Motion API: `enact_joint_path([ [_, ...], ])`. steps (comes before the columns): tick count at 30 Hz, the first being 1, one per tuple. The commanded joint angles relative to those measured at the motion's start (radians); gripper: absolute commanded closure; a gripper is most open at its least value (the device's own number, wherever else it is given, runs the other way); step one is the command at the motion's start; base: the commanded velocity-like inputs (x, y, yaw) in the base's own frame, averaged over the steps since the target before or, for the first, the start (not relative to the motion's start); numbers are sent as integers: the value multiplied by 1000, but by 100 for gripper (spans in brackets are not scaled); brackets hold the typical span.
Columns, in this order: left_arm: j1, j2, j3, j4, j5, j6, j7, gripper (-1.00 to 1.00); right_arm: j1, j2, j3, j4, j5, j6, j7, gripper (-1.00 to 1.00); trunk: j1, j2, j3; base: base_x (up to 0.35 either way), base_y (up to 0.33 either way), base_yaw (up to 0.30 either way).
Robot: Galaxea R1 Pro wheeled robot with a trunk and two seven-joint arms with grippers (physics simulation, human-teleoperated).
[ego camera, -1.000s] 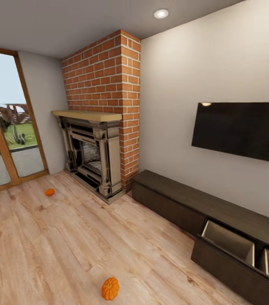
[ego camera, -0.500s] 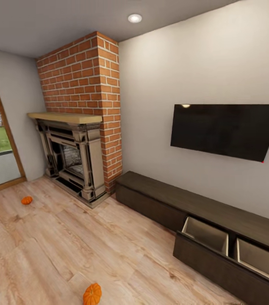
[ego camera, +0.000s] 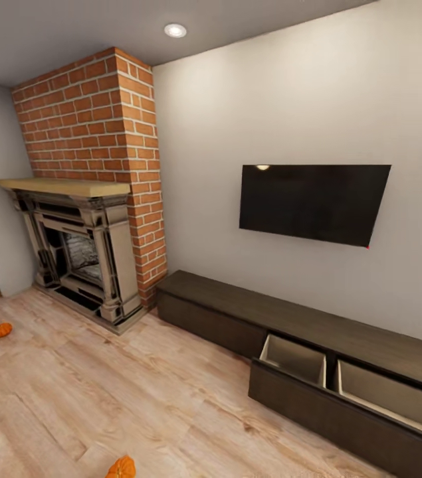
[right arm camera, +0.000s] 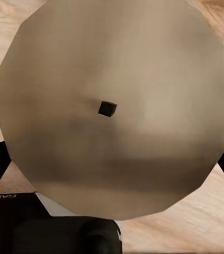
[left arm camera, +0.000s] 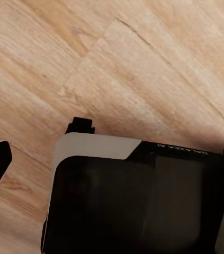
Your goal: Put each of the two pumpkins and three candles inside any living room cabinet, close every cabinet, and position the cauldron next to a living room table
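The right claw (right arm camera: 112,174) holds a grey candle (right arm camera: 117,106); the left claw is empty. Pumpkins (ego camera: 121,467) lie on the floor; rolling toward the cabinet's (ego camera: 343,411) open drawer risks bumping one

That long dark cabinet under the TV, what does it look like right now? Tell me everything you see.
The cabinet is a long, low, dark-brown wooden unit standing on the plank floor against the white wall, beneath the TV and beside the brick fireplace. Its wide flat drawer front at the near end is pulled open, showing two pale tan compartments that look empty. The far section looks closed.
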Motion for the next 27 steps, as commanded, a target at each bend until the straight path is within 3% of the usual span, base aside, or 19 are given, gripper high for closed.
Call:
enact_joint_path([
  [1, 0, -1, 5, -2, 5, 6, 2, -100, -1, 0, 9, 2, -10, -5, -1, 100, 0, -1, -1, 0, -218, -248],
  [15, 0, 0, 5, -2, 6, 6, 2, -100, 0, 0, 11, 0, -11, -20, -1, 100, 0, -1, -1, 0, -275, -119],
  [27, 0, 0, 5, -2, 7, 4, 2, -100, 0, 0, 11, 0, -11, -20, -1, 100, 0, -1, -1, 0, -27, -258],
])
